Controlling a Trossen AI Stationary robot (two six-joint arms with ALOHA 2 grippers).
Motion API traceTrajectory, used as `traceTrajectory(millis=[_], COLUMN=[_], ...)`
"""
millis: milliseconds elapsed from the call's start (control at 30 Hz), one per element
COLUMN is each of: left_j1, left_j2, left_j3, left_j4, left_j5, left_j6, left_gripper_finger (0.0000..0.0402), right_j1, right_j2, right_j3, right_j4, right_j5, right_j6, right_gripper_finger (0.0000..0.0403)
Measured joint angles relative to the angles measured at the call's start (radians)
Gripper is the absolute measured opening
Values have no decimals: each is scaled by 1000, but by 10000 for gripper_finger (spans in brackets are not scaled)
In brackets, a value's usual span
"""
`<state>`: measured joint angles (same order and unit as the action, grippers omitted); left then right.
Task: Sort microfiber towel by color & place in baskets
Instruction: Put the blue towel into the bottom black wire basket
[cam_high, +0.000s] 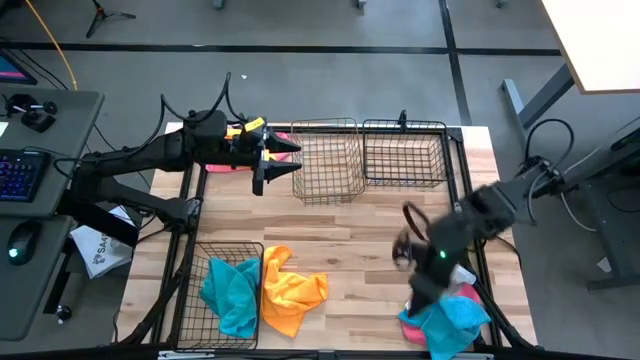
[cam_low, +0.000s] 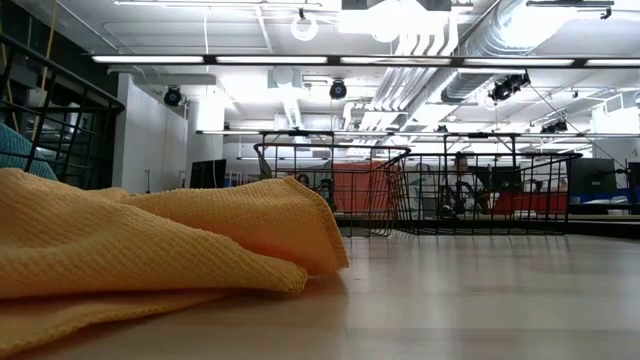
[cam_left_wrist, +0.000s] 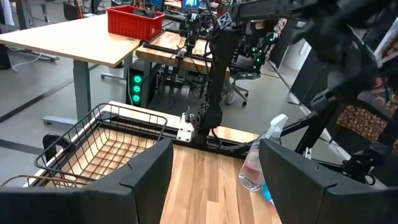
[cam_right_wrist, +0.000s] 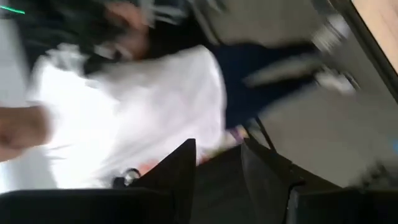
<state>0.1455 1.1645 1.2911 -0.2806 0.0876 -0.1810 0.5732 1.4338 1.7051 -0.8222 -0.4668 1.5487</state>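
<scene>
**Right arm closest to the corner pile**

The right gripper (cam_high: 408, 250) hovers with fingers narrowly parted and empty. Just beside it, at the desk's near right corner, lie a turquoise towel (cam_high: 452, 322) over a pink one (cam_high: 410, 324). The left gripper (cam_high: 262, 160) waits partly open by the far wire baskets (cam_high: 325, 160).

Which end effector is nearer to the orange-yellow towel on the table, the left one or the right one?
The right end effector is nearer, though not by much: it is beside the orange-yellow towel, across bare table. The left end effector is at the far edge, next to the middle basket.
</scene>
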Motion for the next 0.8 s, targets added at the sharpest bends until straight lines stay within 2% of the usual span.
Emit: traceTrajectory(millis=[200, 467, 567, 800], left_j1=[0, 0, 0, 0], left_j2=[0, 0, 0, 0], left_j3=[0, 0, 0, 0], left_j4=[1, 1, 1, 1], left_j5=[-4, -19, -19, -21], left_j6=[-1, -32, -52, -75], left_gripper_finger=[227, 227, 227, 227], right_j1=[182, 352, 384, 399], right_j2=[50, 152, 207, 321], right_j3=[16, 16, 16, 15], right_j4=[-47, -107, -139, -202], right_j5=[67, 277, 266, 136], right_j6=[172, 270, 282, 269], right_gripper_finger=[124, 124, 124, 124])
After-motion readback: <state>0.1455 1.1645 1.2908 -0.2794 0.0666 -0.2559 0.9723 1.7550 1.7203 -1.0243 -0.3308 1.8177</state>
